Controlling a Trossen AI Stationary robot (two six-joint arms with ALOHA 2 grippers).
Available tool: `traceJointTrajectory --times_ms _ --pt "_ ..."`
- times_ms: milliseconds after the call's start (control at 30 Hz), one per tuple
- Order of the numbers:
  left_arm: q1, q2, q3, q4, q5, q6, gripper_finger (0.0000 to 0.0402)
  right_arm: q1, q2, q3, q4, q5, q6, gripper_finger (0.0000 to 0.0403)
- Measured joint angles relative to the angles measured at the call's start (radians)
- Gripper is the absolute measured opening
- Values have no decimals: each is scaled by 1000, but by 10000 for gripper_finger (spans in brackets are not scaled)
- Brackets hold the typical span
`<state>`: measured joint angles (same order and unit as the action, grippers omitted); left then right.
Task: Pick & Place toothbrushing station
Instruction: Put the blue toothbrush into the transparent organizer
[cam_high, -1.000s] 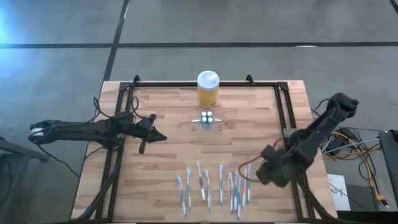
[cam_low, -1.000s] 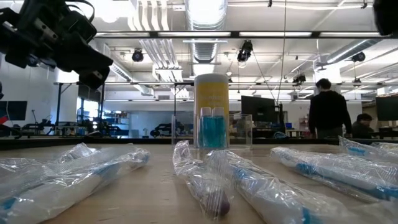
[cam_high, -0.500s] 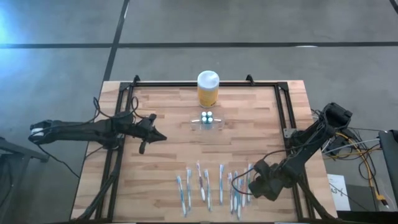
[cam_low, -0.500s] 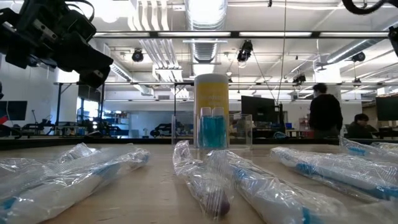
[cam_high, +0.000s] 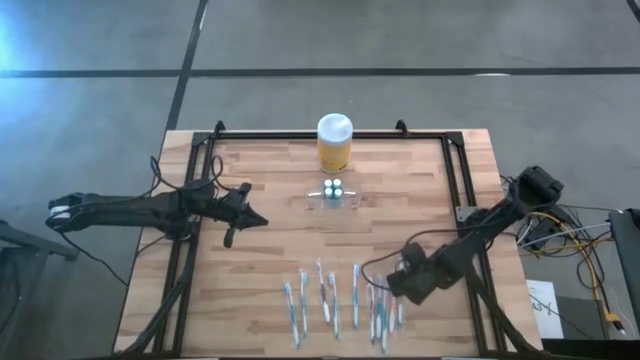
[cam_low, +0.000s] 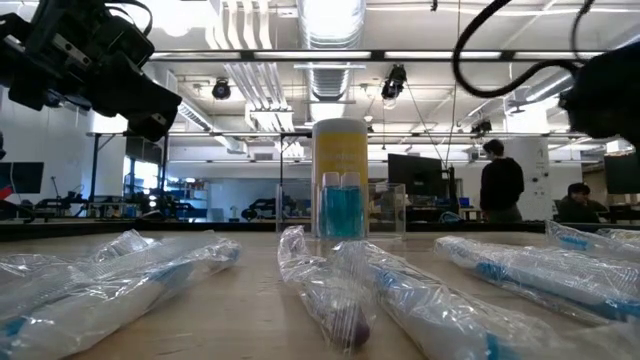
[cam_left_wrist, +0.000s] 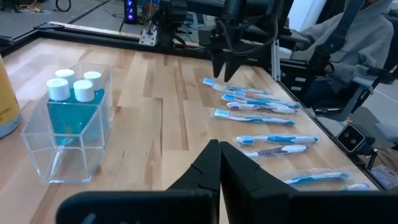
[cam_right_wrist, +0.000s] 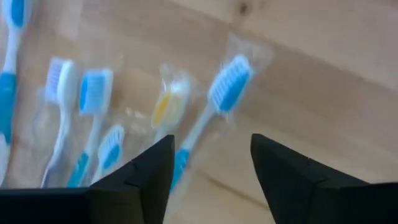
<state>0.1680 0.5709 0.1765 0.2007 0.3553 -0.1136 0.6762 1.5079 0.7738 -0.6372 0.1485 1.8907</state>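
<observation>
Wrapped toothbrushes (cam_high: 340, 300) at lower centre now lie under our right gripper (cam_high: 405, 285), which has swung in and spread wide, empty, while our left gripper (cam_high: 232, 235) waits shut at left and the clear station (cam_high: 334, 193) stands untouched at centre.

We see even, bright light over the wooden table (cam_high: 270, 250) from above, with soft, faint shadows. In the low view, ceiling lights (cam_low: 330, 20) glare white, and the nearest wrapped toothbrushes (cam_low: 400, 300) sit out of focus. The right wrist view is smeared with blur; the left wrist view stays sharp.
</observation>
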Motion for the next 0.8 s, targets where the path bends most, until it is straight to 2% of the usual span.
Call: traceJointTrajectory --times_ms 167,333,667,800 --pt "0 0 0 -1 0 -9 5 -48 32 0 4 -47 -54 213" --pt "0 0 0 -2 0 -9 5 -70 73 2 23 -97 -118 191" --pt "-1 2 -1 -1 0 -9 5 -92 82 3 -18 -82 -268 93" --pt "-1 2 -1 0 0 -9 5 -99 81 2 -35 -73 -376 48"
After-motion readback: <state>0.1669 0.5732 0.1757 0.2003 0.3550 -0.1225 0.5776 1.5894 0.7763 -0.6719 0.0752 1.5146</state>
